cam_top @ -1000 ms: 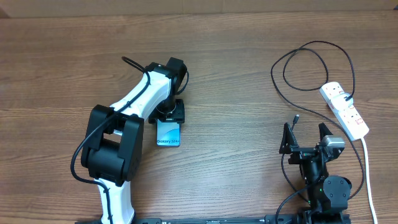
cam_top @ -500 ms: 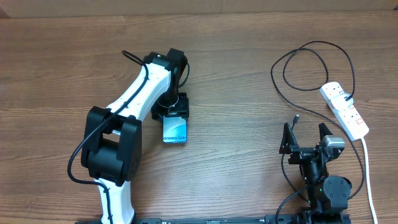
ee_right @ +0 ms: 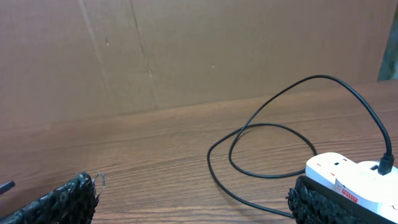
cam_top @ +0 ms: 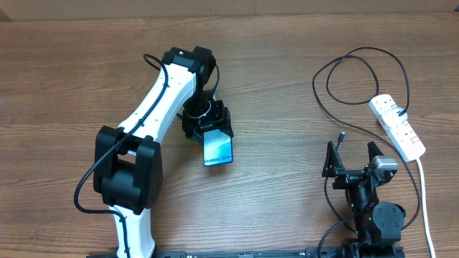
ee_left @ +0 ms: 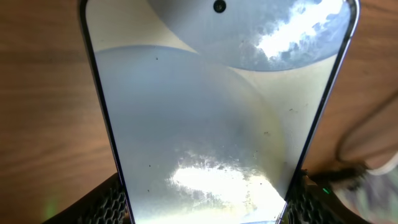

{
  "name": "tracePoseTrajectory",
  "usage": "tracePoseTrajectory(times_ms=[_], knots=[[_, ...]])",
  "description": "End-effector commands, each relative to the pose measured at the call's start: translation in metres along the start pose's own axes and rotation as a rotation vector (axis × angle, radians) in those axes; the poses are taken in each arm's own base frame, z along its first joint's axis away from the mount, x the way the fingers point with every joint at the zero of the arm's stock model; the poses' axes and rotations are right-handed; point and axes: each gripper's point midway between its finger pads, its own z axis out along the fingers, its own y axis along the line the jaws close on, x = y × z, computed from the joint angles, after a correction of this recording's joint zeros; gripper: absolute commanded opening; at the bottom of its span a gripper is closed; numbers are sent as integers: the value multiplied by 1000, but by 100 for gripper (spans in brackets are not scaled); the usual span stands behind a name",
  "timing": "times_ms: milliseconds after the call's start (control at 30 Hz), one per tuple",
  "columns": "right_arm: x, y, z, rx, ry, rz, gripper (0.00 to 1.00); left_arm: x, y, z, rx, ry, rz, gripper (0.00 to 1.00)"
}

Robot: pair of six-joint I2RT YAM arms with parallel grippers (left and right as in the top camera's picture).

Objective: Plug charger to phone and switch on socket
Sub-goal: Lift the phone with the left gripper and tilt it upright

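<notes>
My left gripper (cam_top: 209, 123) is shut on the phone (cam_top: 217, 148), gripping its top end; the light blue screen faces up and its free end points toward the near right. In the left wrist view the phone (ee_left: 217, 124) fills the frame between my fingers (ee_left: 211, 208). The charger, a thin black cable (cam_top: 358, 72), loops at the right, and its plug tip (cam_top: 342, 135) lies just beyond my right gripper (cam_top: 351, 154), which is open and empty. The white socket (cam_top: 396, 126) lies at the far right. The right wrist view shows the cable (ee_right: 273, 127) and socket (ee_right: 348, 177).
The thick white cord (cam_top: 424, 193) runs from the socket down the right edge toward the front. A brown cardboard wall (ee_right: 186, 50) stands behind the table. The wooden table (cam_top: 287, 186) lies between the two arms.
My left arm has carried the phone to the right and up, turning it so its free end now angles toward the right. The right arm has not moved.
</notes>
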Motion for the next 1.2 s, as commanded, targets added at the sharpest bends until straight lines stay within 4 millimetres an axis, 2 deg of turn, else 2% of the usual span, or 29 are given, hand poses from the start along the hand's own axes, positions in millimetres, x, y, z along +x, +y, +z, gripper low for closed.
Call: tracePoseTrajectory(times_ms=[0, 100, 367, 1167], knots=[[2, 0, 0, -2, -2, -4, 100, 11, -27, -9, 155, 64, 15, 46], [2, 0, 0, -2, -2, -4, 100, 21, -36, -11, 216, 112, 7, 47], [2, 0, 0, -2, -2, -4, 100, 36, -45, -16, 272, 184, -23, 45], [2, 0, 0, -2, -2, -4, 100, 35, -53, -19, 320, 194, -64, 43]])
